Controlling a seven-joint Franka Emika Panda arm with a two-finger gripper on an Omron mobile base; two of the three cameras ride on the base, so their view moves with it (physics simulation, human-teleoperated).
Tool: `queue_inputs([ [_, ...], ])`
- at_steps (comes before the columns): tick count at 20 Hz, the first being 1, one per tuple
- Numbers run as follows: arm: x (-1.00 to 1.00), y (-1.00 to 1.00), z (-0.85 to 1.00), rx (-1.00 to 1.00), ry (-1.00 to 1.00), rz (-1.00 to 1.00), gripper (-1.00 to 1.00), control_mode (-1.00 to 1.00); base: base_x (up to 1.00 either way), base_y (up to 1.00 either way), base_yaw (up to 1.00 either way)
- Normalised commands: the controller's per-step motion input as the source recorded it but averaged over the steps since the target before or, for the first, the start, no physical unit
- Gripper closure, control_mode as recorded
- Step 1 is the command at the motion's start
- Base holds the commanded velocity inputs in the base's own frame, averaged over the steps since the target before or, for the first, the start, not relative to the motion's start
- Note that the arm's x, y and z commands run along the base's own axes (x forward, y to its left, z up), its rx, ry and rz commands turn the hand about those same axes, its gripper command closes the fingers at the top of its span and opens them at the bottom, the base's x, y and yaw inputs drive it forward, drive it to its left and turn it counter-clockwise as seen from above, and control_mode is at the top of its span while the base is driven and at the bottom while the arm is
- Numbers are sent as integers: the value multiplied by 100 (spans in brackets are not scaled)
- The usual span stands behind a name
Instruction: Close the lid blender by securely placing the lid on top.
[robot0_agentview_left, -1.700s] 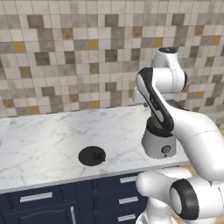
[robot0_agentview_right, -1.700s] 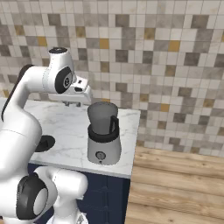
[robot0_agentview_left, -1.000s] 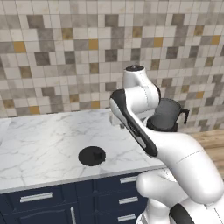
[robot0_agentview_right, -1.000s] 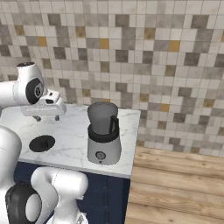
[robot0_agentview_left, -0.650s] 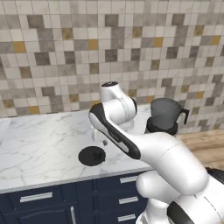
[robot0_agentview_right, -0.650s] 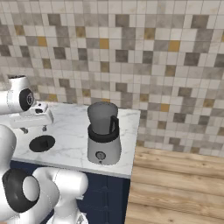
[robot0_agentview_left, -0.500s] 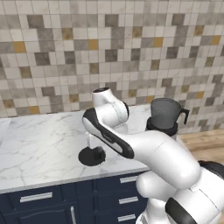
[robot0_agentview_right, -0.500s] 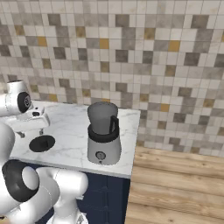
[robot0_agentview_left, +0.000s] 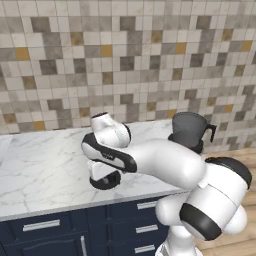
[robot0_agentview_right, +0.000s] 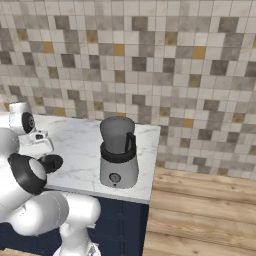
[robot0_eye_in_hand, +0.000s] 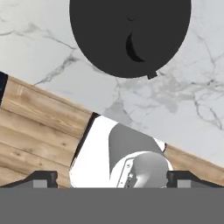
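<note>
- Hand (robot0_eye_in_hand: 112, 177): my two small dark fingertips (robot0_eye_in_hand: 41, 178) sit far apart at the bottom corners of the hand view, so the hand is released and grasps nothing. In the left base view the hand (robot0_agentview_left: 102, 170) hangs low over the table, just above the lid.
- Lid: the flat round black disc of a lid (robot0_eye_in_hand: 130, 37), with a small raised knob at its centre, lies flat on the white marble table (robot0_eye_in_hand: 192, 100), towards the front edge. It sits high in the hand view, so by my judgement I am not yet centred over it. In the left base view the lid (robot0_agentview_left: 109, 182) peeks out from under the hand; in the right base view it (robot0_agentview_right: 52, 162) shows as a dark patch near the table's front.
- Step in hand: reaching for the lid. To do it well I would bring the knob midway between the fingertips, descend straight, and clench only once both tips flank the knob. I would keep the disc level on lifting; a thin lid gripped off-centre may tilt or slip.
- Blender: the silver-grey-based blender with dark smoky jar and black side handle (robot0_agentview_right: 118, 151) stands upright, well apart from the lid, with its jar mouth uncovered; it also shows in the left base view (robot0_agentview_left: 189, 131).
</note>
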Motion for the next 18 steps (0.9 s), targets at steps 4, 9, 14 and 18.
queue_inputs([
  [4, 35, 8, -25, -3, 3, 0, -100, -100, 0, 0, 0],
  [9, 45, 0, -3, 0, 0, 0, -100, -100, 0, 0, 0],
  [14, 56, 0, -14, 0, 1, 0, -100, -100, 0, 0, 0],
  [18, 56, 4, -38, 0, 4, 0, -100, -100, 0, 0, 0],
])
